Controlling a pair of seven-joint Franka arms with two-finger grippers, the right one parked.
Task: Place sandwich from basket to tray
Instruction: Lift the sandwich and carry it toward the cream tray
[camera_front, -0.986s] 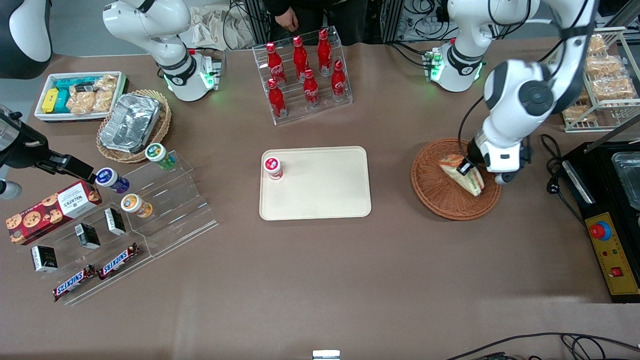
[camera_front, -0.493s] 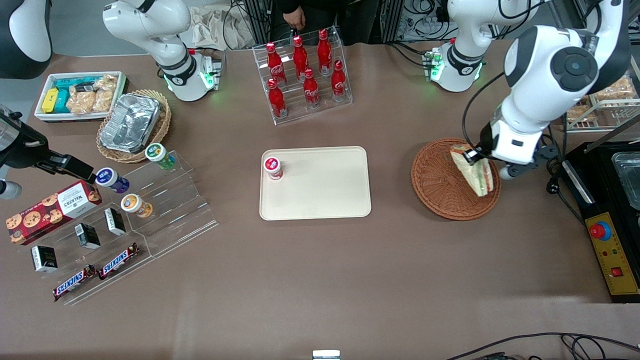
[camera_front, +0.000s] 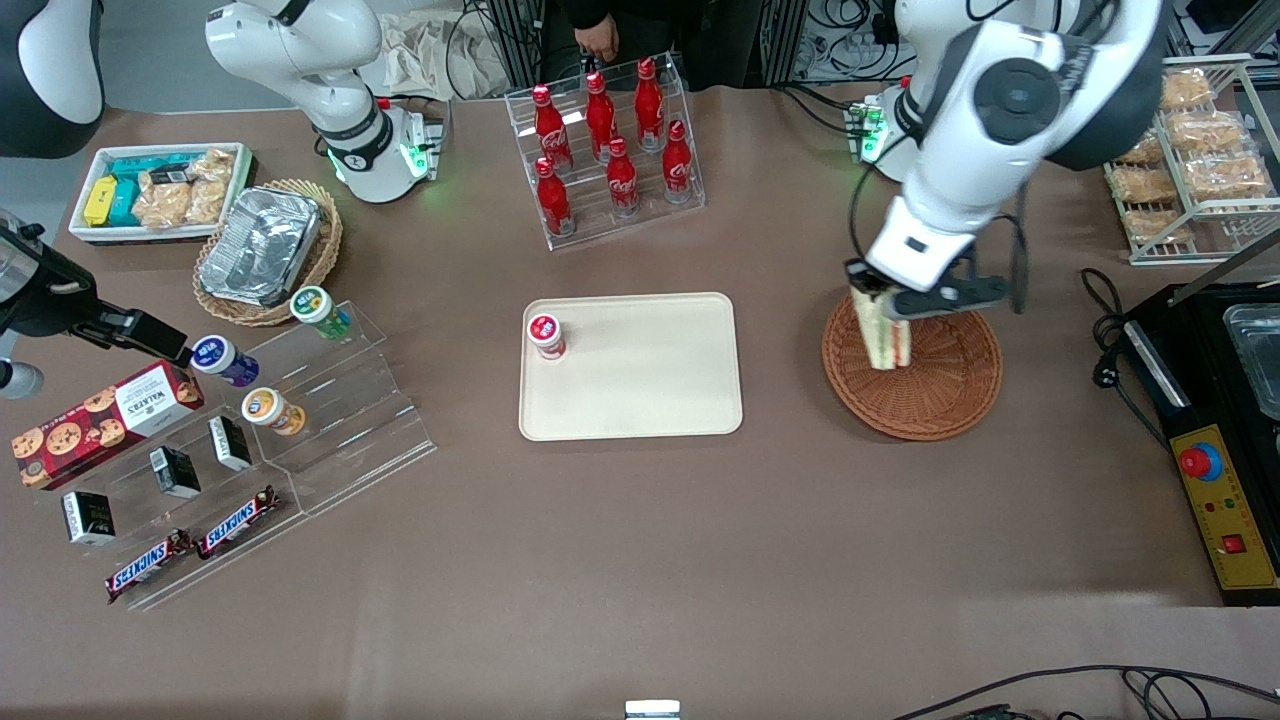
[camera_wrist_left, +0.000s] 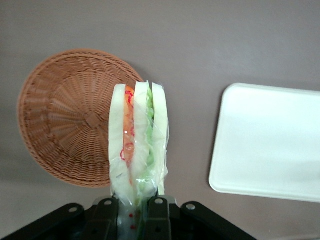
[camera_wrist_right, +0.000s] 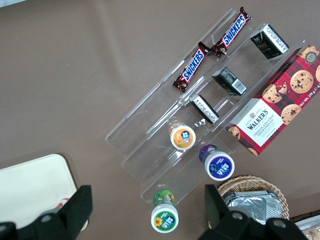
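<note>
Sandwich (camera_front: 885, 335) pinched between the jaws of the gripper (camera_front: 880, 298), hanging cut edge down, lifted clear above the rim of the basket (camera_front: 940, 410) on its tray-ward side. Carry step in hand, by the look of it. Next: travel sideways toward the tray (camera_front: 650, 390), well apart from the jaws, avoiding the red-capped cup (camera_front: 545, 335) at its edge, then lower and release.

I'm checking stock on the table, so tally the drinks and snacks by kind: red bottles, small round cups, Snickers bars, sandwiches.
Red bottles, in the clear rack: 6
Small round cups, one on the tray, three on the clear stand: 4
Snickers bars: 2
Sandwich, held by the gripper above the basket: 1
Total: 13
</note>
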